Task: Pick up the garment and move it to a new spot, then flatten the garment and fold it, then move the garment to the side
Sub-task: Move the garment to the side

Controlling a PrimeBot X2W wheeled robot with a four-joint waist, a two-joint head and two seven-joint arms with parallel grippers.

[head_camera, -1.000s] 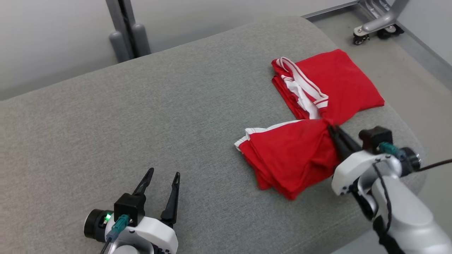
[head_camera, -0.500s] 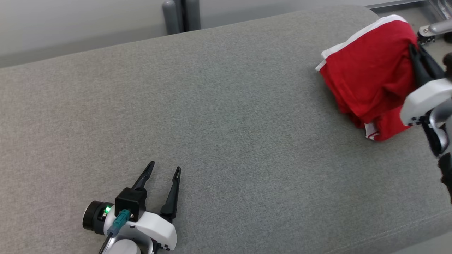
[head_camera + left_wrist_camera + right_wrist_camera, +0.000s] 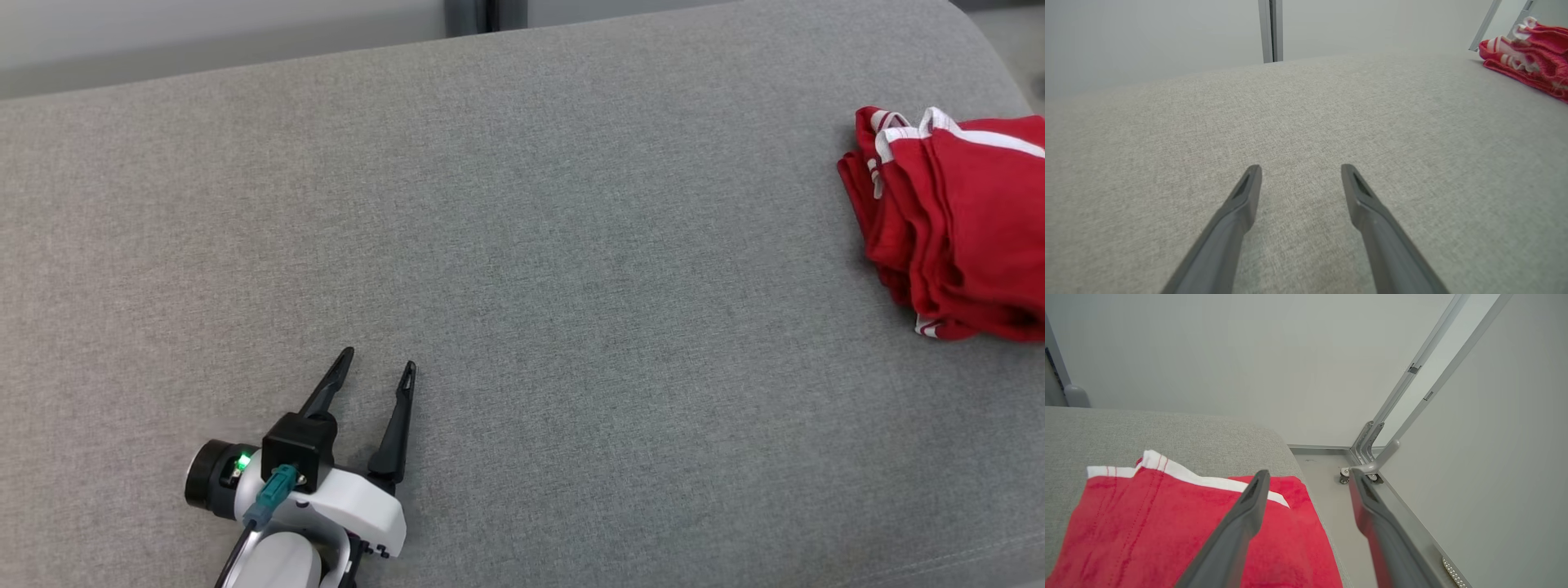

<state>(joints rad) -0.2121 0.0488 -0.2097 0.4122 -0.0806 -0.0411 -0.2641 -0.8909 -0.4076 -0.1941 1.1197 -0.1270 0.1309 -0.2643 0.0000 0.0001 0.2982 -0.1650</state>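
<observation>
The garment (image 3: 963,229) is a red piece with white trim, folded into a stack at the right end of the grey cushioned surface (image 3: 531,245); the head view's right edge cuts it off. It shows far off at the upper right in the left wrist view (image 3: 1531,41). My left gripper (image 3: 380,363) rests open at the lower left, far from the garment, with nothing between its fingers (image 3: 1300,167). My right gripper (image 3: 1308,473) is open above the garment (image 3: 1167,526) near the surface's right edge, with nothing between its fingers.
The grey surface ends just right of the garment, with floor (image 3: 1327,490) below it. A metal frame on a caster (image 3: 1367,465) stands in the corner. A pale wall runs behind, with a dark post (image 3: 482,12) at the back.
The head camera has swung left, so the scene shifted right. My right gripper carried the garment to the right end, opened and let it go; the garment now lies folded there.
</observation>
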